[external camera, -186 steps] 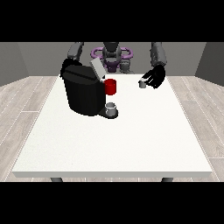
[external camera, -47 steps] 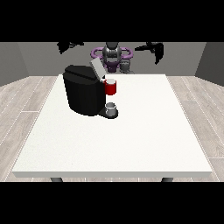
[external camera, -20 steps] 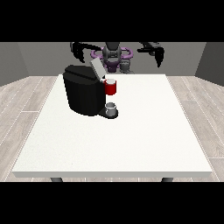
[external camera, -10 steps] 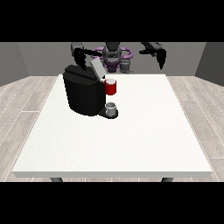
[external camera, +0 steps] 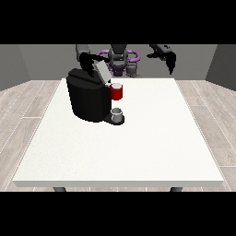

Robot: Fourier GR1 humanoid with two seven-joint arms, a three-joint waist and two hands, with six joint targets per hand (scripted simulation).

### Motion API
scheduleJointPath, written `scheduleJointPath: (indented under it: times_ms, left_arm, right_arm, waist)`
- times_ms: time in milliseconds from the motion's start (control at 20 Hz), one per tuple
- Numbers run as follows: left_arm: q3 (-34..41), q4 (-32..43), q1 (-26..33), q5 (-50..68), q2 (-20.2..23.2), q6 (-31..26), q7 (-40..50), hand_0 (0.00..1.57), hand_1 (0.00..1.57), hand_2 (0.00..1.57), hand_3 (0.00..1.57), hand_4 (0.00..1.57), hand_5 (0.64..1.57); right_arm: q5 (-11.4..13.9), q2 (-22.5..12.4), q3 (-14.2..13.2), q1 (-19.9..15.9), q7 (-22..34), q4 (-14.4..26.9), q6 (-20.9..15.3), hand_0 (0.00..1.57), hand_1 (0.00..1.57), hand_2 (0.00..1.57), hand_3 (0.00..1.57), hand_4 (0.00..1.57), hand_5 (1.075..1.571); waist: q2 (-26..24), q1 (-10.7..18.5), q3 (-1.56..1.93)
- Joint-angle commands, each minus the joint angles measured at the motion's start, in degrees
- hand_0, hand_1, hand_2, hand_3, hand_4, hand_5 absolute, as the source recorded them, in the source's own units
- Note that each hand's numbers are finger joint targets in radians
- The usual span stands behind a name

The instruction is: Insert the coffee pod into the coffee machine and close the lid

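Note:
The black coffee machine [external camera: 89, 97] stands on the white table [external camera: 138, 147] at the far left. Its grey lid [external camera: 102, 72] is tilted up and open above the red front part [external camera: 117, 91]. A small grey cup [external camera: 117, 113] sits on the machine's base under the red part. The hand at the view's left [external camera: 86, 61] is right behind the raised lid, close to its top edge. The hand at the view's right [external camera: 168, 58] hangs in the air above the table's far right edge, fingers hanging down and holding nothing I can see. No coffee pod shows on the table.
The robot's torso [external camera: 119, 61] with its purple ring stands behind the far edge of the table. Grey walls and a wood-look floor surround the table.
The hand at the view's left has come down and in, from raised in the air to just behind the open lid. The other hand has shifted only a little. The lid is still up.

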Motion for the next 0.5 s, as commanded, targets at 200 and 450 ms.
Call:
scheduleJointPath:
  times_ms: [200, 450]
  left_arm:
    - [-2.40, -4.10, 2.08, 0.51, 0.04, -0.01, 1.78, 0.00, 0.00, 0.00, 0.00, 0.00, 1.571]
    - [-1.45, -0.75, 0.64, 0.56, 0.67, 1.11, -0.31, 0.00, 0.00, 0.00, 0.00, 0.00, 1.571]
  right_arm:
    - [0.92, -1.33, -1.48, -2.88, -2.83, 6.31, 0.66, 0.00, 0.00, 0.00, 0.00, 0.00, 1.571]
    - [2.32, 0.50, 0.52, -3.67, -3.42, 5.44, 0.17, 0.00, 0.00, 0.00, 0.00, 0.00, 1.571]
  waist:
    - [1.40, 2.81, 0.14]
    - [2.23, 0.93, 0.13]
